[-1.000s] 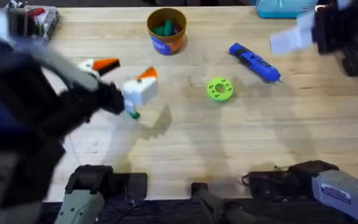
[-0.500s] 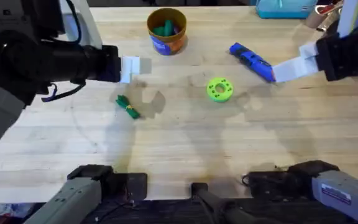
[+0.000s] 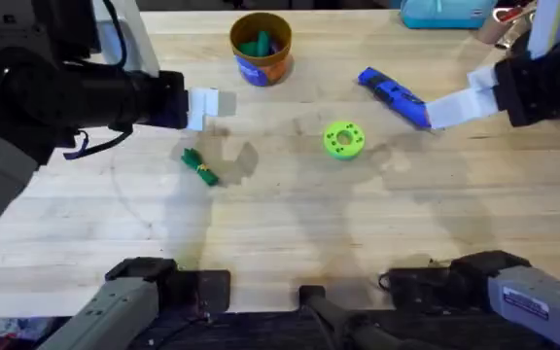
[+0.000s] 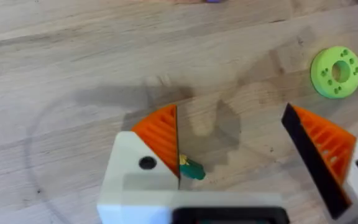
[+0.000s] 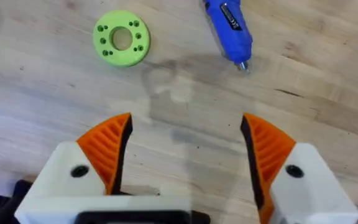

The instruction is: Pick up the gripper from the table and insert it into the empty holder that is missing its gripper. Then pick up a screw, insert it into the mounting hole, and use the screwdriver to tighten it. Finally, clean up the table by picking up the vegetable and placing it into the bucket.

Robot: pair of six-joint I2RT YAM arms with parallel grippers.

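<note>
Fingers of both arms stay spread; vegetable (image 3: 200,168) lies unmoved on table (image 3: 290,224)

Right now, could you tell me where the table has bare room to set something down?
The widest free patch is the near half of the table, between the arm bases and the vegetable and green disc. Another lies between those two. It is crowded farther back, around the bucket, the screwdriver and the right gripper.

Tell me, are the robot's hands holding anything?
No. The left gripper and right gripper are both open and empty above the table.
</note>
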